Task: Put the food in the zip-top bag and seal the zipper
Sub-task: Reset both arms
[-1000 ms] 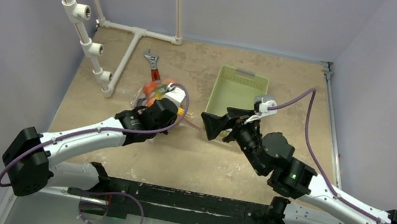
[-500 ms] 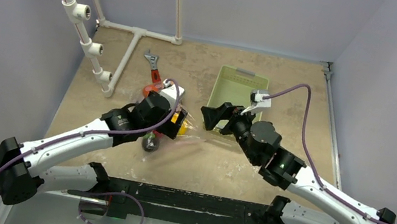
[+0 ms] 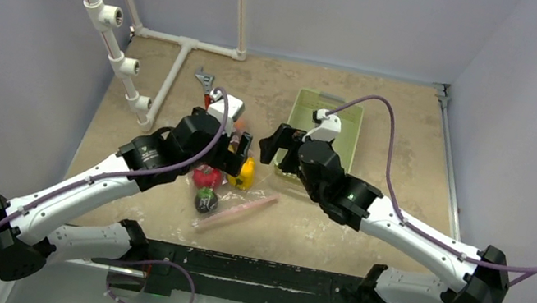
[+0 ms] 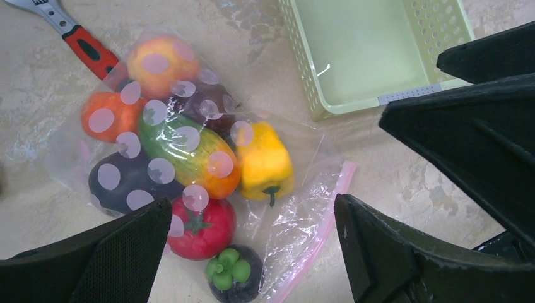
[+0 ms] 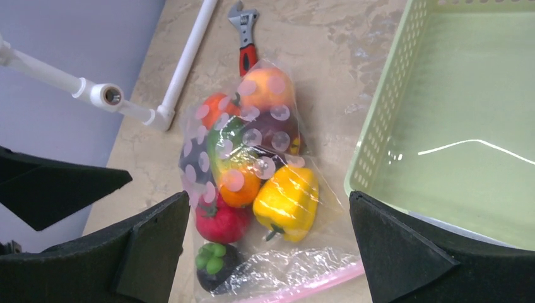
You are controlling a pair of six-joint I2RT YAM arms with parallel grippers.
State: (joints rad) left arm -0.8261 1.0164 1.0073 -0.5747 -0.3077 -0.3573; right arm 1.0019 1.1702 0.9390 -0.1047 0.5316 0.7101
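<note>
Thin, slippery, floppy zip-top bag (image 4: 309, 211), light with toy food (image 4: 189, 154): best pinched at the pink zipper (image 4: 313, 232), with left gripper (image 4: 252, 205) and right gripper (image 5: 268, 197) spread wide, empty.

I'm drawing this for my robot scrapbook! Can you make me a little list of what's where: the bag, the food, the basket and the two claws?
Bag: clear with pale spots, lying on the table
Pink strip: along the bag's near end; sealed or not, cannot tell
Food: yellow pepper, tomato, dark round fruit and others, bunched at the bag
Basket: green, right beside the bag
Wrench: red handle, at the bag's far end
Left claw: open, above the bag, holding nothing
Right claw: open, above the bag, holding nothing
</note>
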